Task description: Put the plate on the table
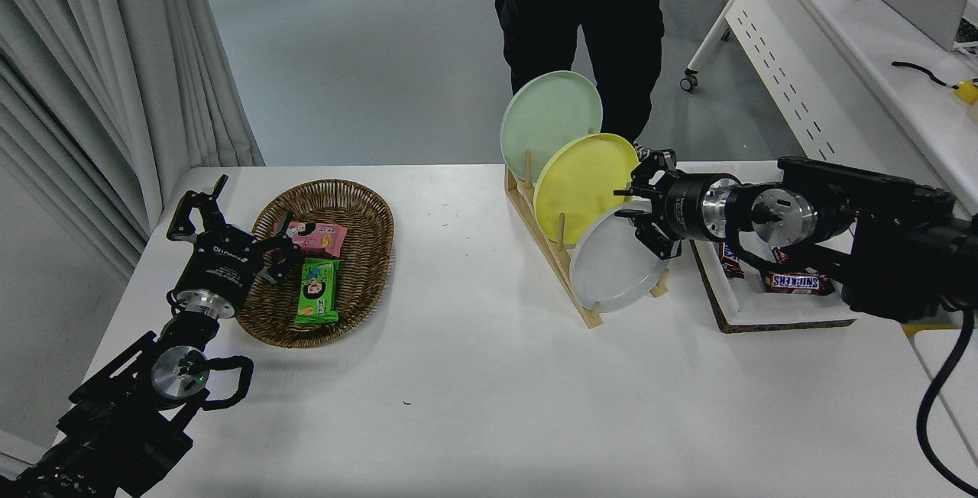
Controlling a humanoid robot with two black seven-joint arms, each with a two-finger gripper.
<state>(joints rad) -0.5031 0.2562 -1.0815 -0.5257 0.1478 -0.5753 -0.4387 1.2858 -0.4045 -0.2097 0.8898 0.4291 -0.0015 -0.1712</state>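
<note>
The pale grey-white plate stands on edge in the front slot of a wooden rack on the white table. A yellow plate and a mint-green plate stand behind it in the same rack. My right gripper is open at the grey-white plate's upper right rim, fingers spread on either side of the edge. My left gripper is parked at the lower left, open, beside the wicker basket.
A wicker basket holds a pink and a green snack packet. A white tray with chocolate bars lies right of the rack, under my right arm. A person stands at the far side. A white perforated desk is at the upper right.
</note>
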